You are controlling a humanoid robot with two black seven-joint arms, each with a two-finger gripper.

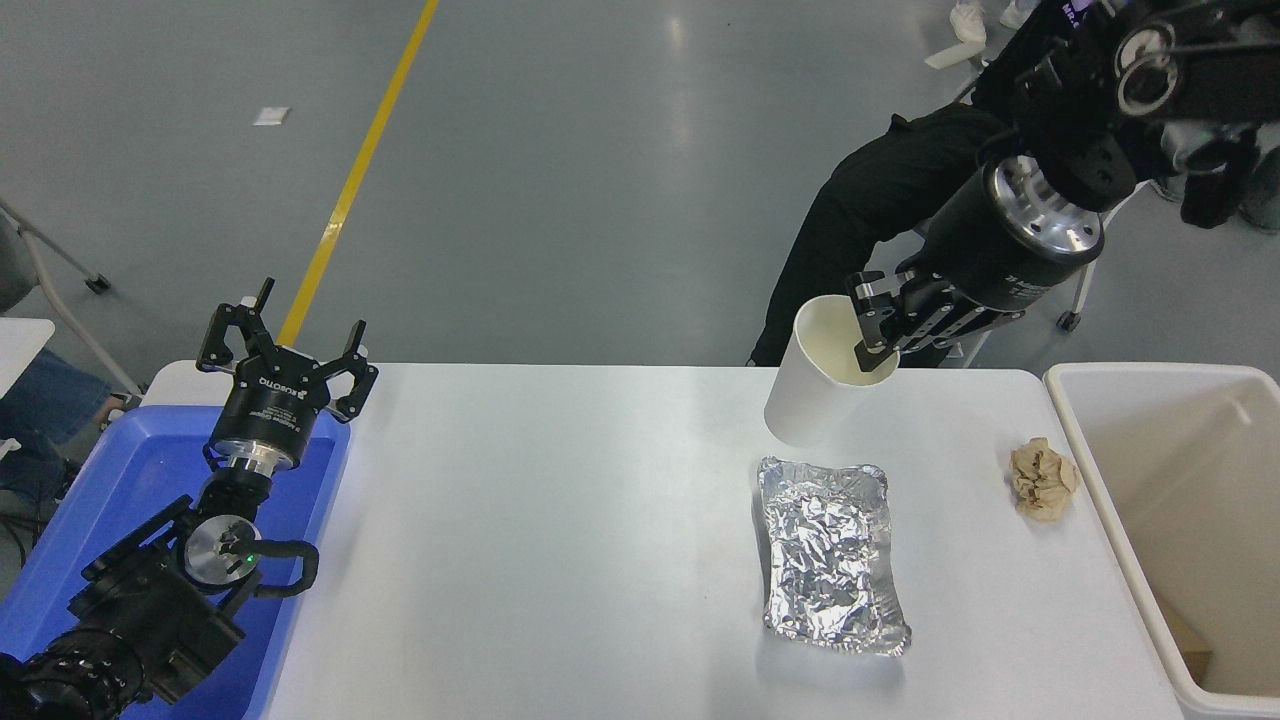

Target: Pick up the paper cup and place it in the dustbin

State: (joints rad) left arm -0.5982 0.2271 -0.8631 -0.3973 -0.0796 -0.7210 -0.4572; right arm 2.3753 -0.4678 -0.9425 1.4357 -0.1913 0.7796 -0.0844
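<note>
My right gripper (pixel 872 335) is shut on the rim of the white paper cup (pixel 815 385) and holds it tilted, high above the table's far side. The cup's cream inside faces the camera. The cup hangs clear of the table, above and behind the foil tray. The cream-white dustbin (pixel 1100 470) stands at the table's right edge, to the right of the cup. My left gripper (pixel 285 350) is open and parked at the lower left above the blue tub.
A crumpled silver foil tray (pixel 830 555) lies on the white table (pixel 550 520). A crumpled brown paper ball (pixel 1043 478) lies near the dustbin. A blue plastic tub (pixel 130 480) stands at the left. A person in black (pixel 880 200) sits at the far side.
</note>
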